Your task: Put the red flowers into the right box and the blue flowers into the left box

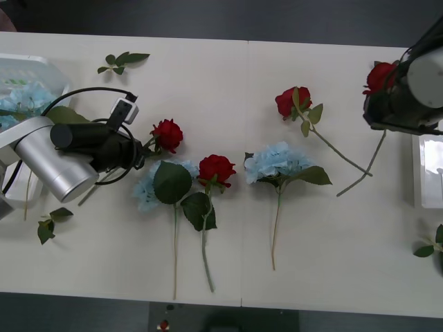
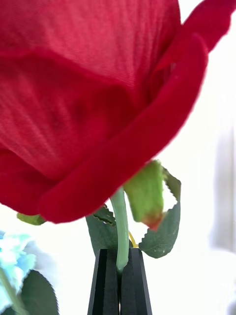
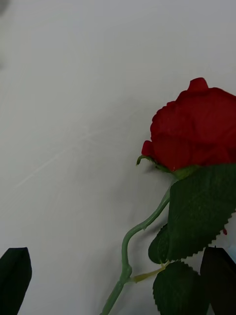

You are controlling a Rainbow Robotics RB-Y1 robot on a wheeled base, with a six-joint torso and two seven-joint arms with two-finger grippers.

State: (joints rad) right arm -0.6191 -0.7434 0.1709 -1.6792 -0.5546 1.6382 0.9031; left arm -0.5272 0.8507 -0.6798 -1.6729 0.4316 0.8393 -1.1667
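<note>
The left arm ends in a fat cylinder of brushed silver metal, joined to a narrower black barrel that leads on to the pincer. A thin black cable loops in an arc over the black barrel and runs into a small pale-grey block with a dark face, behind the pincer. A white casing sits at the arm's rear. In the left wrist view that pincer's fingers are flat, matt black and angular-tipped. The right arm has a pale-grey round housing over a black blocky body, with a dark cable along its top. In the right wrist view its fingers are two slim, smooth black blades with bevelled tips.
</note>
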